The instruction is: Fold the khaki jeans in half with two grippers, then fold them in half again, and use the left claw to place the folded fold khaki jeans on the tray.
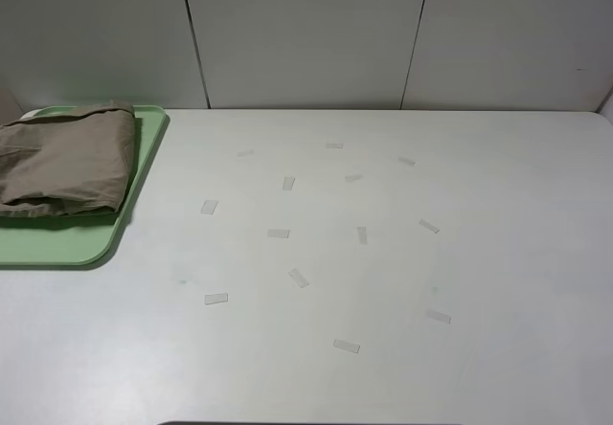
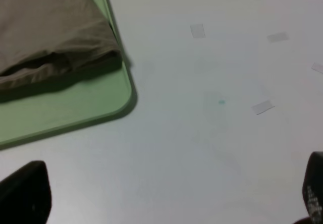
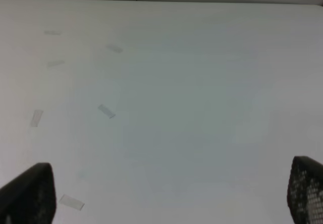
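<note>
Overhead, the khaki jeans [image 1: 65, 160] lie folded on the tray [image 1: 57, 241] at the table's [image 1: 383, 272] far left, so the task looks finished (nothing seems left but to hold clear); neither arm shows. Next, the left claw [image 2: 166, 196] hangs spread and empty above bare table, near the tray's corner. Finally, the right gripper [image 3: 166, 196] hovers wide apart, empty, over tape scraps [image 3: 107, 111].

khaki jeans [image 1: 65, 160] and tray [image 1: 57, 241] cut off at left edge, only fingertips [image 2: 25, 191] of each tool showing
</note>
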### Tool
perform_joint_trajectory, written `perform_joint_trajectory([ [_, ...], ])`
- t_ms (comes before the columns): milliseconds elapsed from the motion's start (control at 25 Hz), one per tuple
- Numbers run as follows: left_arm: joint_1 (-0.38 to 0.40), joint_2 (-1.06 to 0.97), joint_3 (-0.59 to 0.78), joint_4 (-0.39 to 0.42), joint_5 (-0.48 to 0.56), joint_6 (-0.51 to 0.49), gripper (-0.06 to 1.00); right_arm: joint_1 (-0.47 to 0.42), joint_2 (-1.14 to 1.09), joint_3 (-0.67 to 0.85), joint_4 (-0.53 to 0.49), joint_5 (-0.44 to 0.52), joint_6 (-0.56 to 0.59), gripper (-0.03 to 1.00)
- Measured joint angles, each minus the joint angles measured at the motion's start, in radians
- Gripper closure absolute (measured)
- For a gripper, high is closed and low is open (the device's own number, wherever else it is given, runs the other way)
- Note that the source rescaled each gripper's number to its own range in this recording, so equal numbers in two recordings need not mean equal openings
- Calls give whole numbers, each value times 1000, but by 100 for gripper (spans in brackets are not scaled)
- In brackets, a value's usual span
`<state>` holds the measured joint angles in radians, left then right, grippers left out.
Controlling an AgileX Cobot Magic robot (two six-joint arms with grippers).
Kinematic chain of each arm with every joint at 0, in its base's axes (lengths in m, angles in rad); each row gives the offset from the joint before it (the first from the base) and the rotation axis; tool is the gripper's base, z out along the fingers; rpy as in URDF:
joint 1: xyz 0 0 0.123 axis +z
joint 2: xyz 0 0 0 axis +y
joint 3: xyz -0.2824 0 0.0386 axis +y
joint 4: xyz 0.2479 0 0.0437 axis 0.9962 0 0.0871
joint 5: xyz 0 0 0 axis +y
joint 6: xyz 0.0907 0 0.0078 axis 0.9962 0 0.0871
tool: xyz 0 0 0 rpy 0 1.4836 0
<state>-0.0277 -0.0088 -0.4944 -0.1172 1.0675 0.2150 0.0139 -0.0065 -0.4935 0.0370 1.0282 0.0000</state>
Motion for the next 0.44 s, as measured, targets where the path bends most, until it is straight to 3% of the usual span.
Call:
perform_joint_trajectory([
  [440,0,0,0,0,0,1,-5,0,0,0,0,0,0,-3],
])
